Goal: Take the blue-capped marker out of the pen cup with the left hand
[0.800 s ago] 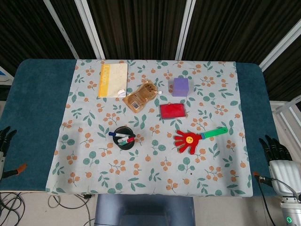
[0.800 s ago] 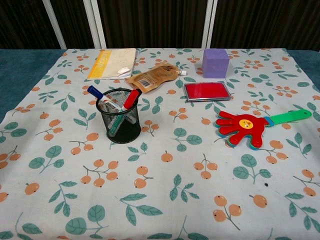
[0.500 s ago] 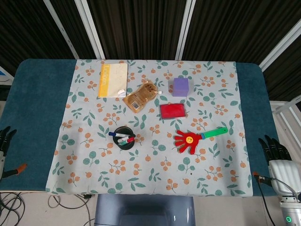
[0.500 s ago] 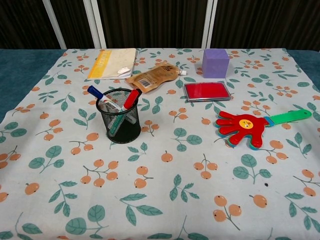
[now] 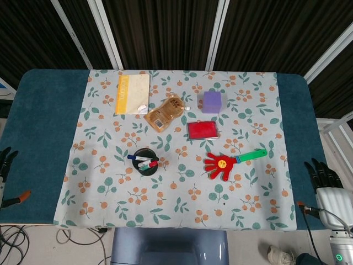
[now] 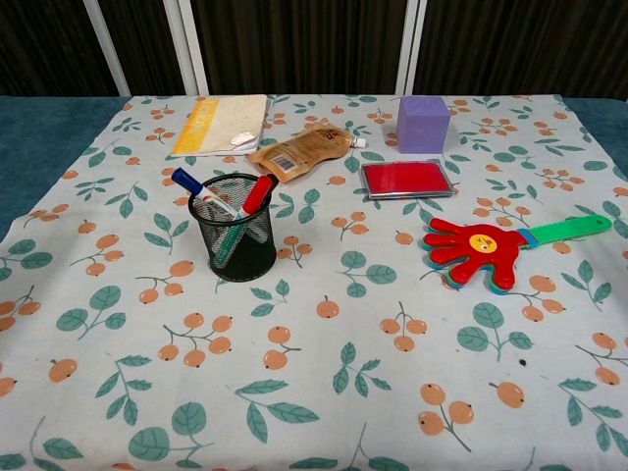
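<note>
A black mesh pen cup [image 5: 146, 162] [image 6: 235, 239] stands on the flowered cloth, left of centre. Leaning out of it to the left is the blue-capped marker [image 5: 134, 157] [image 6: 188, 183]; a red-capped marker [image 6: 257, 192] and a green one share the cup. My left hand [image 5: 4, 160] shows only as dark fingertips at the far left edge of the head view, far from the cup, fingers apart. My right hand [image 5: 325, 181] rests open beyond the table's right edge, holding nothing. Neither hand appears in the chest view.
A notebook [image 5: 132, 93], a brown pouch [image 5: 165, 112], a purple cube [image 5: 212, 101] and a red pad [image 5: 202, 130] lie behind the cup. A red hand-shaped clapper [image 5: 226, 162] with a green handle lies to the right.
My left hand has slipped a little further out of the left edge of the head view. Everything on the table is unmoved.
</note>
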